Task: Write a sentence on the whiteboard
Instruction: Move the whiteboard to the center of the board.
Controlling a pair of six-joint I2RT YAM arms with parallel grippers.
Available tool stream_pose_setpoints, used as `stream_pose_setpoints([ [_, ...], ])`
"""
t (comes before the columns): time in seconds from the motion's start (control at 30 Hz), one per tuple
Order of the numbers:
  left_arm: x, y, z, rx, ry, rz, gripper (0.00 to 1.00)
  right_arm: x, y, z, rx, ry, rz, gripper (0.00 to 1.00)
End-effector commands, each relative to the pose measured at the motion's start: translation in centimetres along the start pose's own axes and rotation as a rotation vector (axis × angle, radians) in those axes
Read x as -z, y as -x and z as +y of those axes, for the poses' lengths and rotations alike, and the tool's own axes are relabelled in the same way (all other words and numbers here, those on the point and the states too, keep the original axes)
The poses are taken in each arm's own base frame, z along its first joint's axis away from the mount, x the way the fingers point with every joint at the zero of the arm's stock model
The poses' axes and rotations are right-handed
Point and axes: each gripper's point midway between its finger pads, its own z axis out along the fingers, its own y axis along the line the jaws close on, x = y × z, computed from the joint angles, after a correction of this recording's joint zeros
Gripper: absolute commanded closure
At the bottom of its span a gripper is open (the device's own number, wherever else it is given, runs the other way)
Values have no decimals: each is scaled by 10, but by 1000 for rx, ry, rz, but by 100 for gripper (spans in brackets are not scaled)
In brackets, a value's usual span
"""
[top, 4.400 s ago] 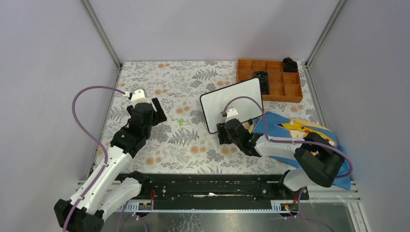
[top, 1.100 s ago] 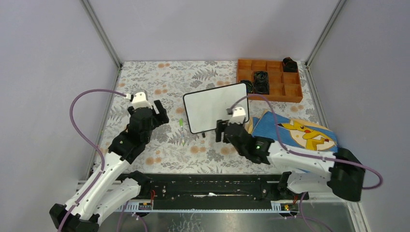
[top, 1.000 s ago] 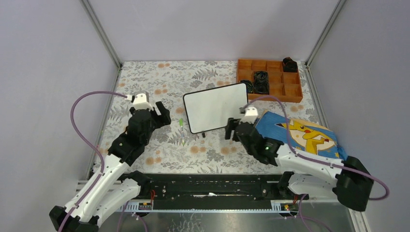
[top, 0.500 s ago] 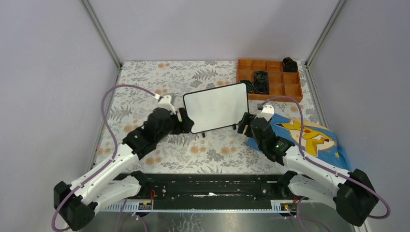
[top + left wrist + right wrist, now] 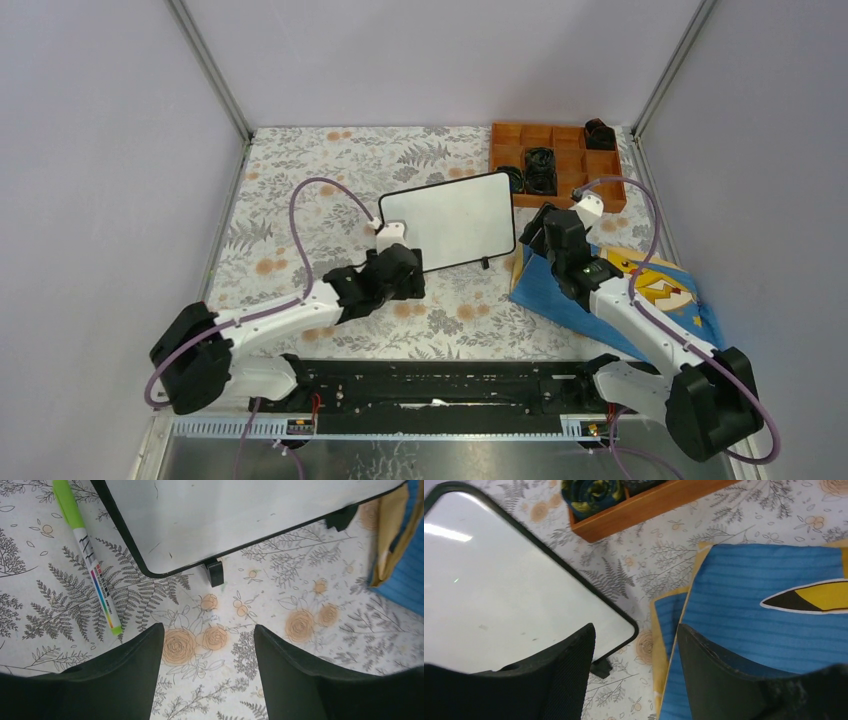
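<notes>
Both arms stretched forward, low; left gripper [image 5: 207, 635] jaws apart, empty; right gripper [image 5: 634, 632] same.

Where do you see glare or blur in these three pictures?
Right wrist view: a bright streak of glare lies on the whiteboard near the picture's left edge. Left wrist view: no glare there, and the print on the green marker is sharp. Top view: even light, no hard shadows.

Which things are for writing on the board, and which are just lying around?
For the job:
- whiteboard, blank right now
- green marker, lying on the table beside the board

Just lying about:
- blue Pikachu cloth
- orange tray at the back
</notes>
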Motion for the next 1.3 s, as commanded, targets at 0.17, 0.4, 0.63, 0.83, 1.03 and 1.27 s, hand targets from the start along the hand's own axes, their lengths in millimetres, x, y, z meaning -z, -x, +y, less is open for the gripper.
stream_pose_setpoints([
  [0.17, -27, 21, -14, 38, 80, -83, 28, -27, 11, 3, -172, -33, 45, 33],
  [0.4, -45, 12, -18, 8, 108, -60, 30, -40, 17, 5, -292, -17, 56, 37],
  [0.63, -60, 7, -16, 2, 146, -55, 32, -43, 22, 11, -358, 28, 54, 36],
  [0.83, -73, 2, -16, -12, 175, -39, 35, -45, 24, 12, -379, 35, 52, 36],
  [1.03, -81, -2, -10, -24, 220, -34, 42, -44, 27, 13, -386, 48, 51, 36],
  [1.27, -85, -5, -3, -43, 250, -36, 50, -42, 23, 18, -369, 90, 64, 35],
])
